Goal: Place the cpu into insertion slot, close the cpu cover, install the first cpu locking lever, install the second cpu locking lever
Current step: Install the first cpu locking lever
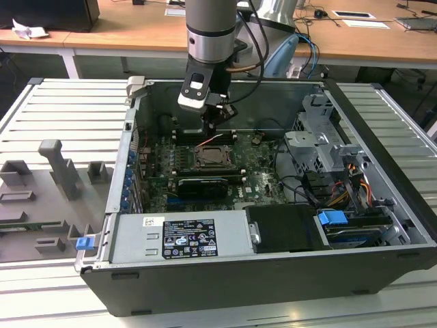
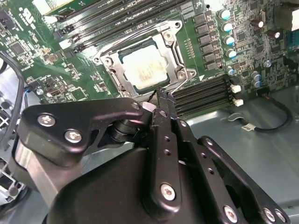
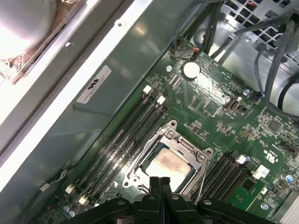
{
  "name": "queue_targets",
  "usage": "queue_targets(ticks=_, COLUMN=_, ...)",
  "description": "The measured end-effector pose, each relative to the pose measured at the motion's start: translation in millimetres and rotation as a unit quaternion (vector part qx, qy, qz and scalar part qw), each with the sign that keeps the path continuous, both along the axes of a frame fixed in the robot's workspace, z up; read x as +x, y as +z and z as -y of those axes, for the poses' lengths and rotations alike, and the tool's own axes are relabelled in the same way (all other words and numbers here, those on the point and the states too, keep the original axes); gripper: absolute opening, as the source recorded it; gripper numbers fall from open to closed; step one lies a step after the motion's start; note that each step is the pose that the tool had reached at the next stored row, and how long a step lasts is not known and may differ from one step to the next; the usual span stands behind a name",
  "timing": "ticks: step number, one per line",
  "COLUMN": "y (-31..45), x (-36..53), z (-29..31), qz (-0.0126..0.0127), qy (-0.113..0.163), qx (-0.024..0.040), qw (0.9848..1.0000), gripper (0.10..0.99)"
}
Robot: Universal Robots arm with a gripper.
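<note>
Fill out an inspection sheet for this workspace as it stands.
Surface: grey slatted metal table carrying an open computer case.
Job's things: cpu sits in the insertion slot; cpu cover lies flat around it; cannot tell whether the locking levers are latched.
Clutter: grey fixture blocks on the table at the exterior view's left.
Grippers: gripper shut, tips at the socket's edge.
Cables: black lead on the case floor; wire bundle at the exterior view's right.
Surroundings: wooden desks behind.
</note>
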State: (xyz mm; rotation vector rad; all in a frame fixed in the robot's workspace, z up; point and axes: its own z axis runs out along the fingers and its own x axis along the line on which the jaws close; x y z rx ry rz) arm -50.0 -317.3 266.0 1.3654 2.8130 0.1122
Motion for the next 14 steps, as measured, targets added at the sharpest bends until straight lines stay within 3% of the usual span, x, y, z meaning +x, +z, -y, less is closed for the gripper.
queue_targets(ticks=10, y=0.0, x=0.0, z=0.0, qz=0.0000, qy=0.055, qx=0.0000, qw=0.9985, gripper=0.106)
queue_targets(ticks=14, y=0.0, x=0.0, z=0.0, qz=0.0001, qy=0.089, qx=0.0000, qw=0.9961, gripper=0.106)
